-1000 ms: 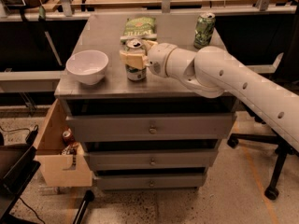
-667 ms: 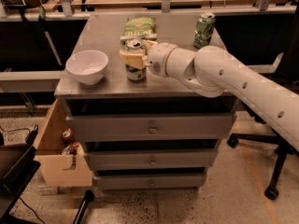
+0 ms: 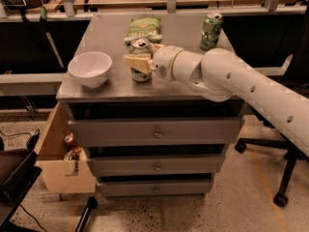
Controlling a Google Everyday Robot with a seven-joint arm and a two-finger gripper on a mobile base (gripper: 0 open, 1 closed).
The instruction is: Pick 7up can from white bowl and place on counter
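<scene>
The 7up can (image 3: pixel 141 75) stands upright on the grey counter (image 3: pixel 112 33), just right of the white bowl (image 3: pixel 90 68), which is empty. My gripper (image 3: pixel 140 55) reaches in from the right and is open around the can, one pale finger in front of it and one behind. The fingers hide much of the can's side. Its silver top shows above them.
A darker green can (image 3: pixel 211 31) stands at the counter's back right. A green snack bag (image 3: pixel 144 29) lies behind the 7up can. A wooden box (image 3: pixel 60 164) with a can inside hangs at the cabinet's left. An office chair base (image 3: pixel 282 178) stands at the right.
</scene>
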